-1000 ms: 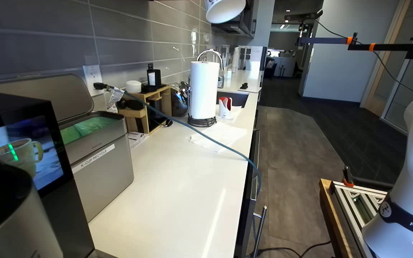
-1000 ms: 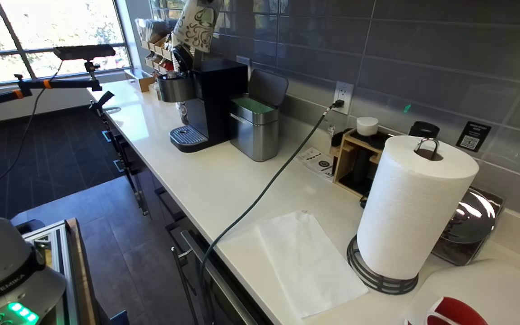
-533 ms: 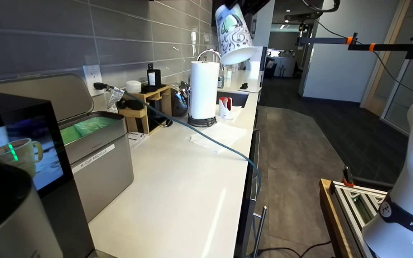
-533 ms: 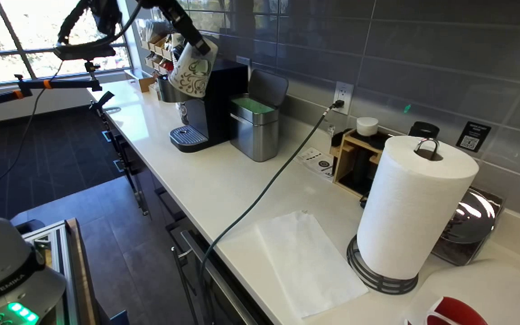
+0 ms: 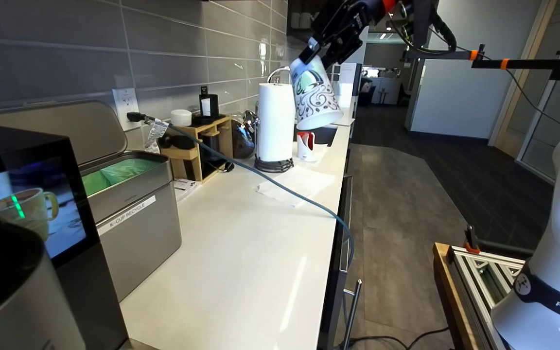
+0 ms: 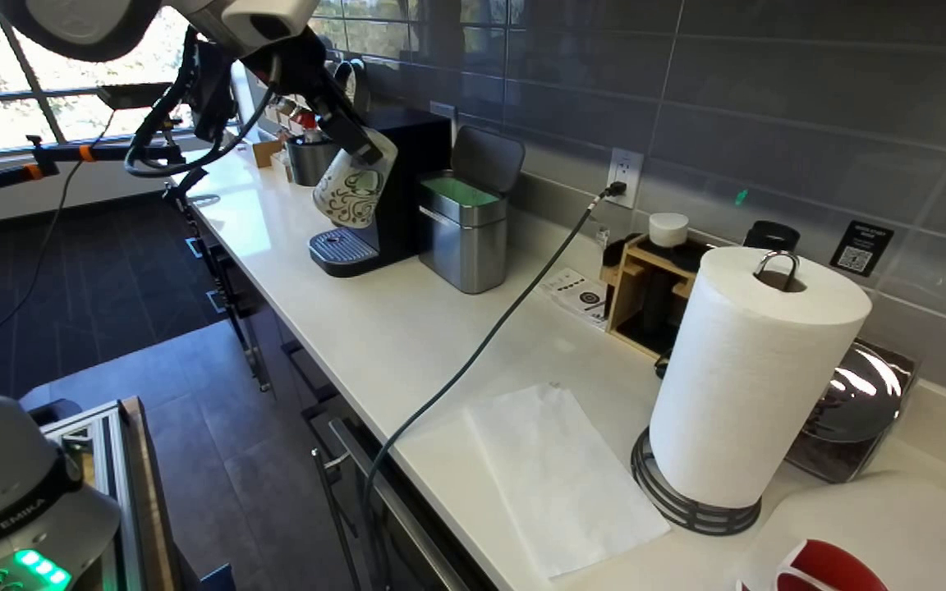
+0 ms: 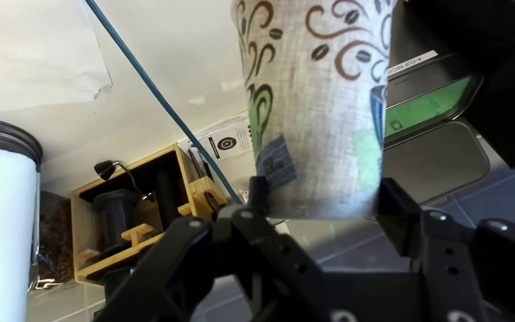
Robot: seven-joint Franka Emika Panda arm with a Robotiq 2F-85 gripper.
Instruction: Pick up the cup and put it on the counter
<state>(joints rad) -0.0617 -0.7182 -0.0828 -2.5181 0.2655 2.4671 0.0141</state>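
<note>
The cup (image 5: pixel 315 95) is whitish and tapered, with dark swirls and green and blue patches. It is tilted with its wide open end downward, in the air above the counter (image 5: pixel 241 243). The cup also shows in an exterior view (image 6: pixel 354 190), in front of the coffee machine, and in the wrist view (image 7: pixel 320 112). My gripper (image 7: pixel 322 192) is shut on the cup near its narrow base, one finger on each side. The white countertop also shows in an exterior view (image 6: pixel 374 328), well below the cup.
A paper-towel roll (image 6: pixel 756 377), a wooden organizer (image 5: pixel 212 146), a grey bin (image 6: pixel 465 238) and a coffee machine (image 6: pixel 399 180) stand along the wall. A cable (image 6: pixel 481 345) crosses above the counter. A paper sheet (image 6: pixel 563 484) and a red-and-white cup (image 5: pixel 305 146) are near the roll.
The gripper and the held cup have come down from the top of both exterior views toward the counter. More of the arm now shows. The cup stays tilted in the gripper.
</note>
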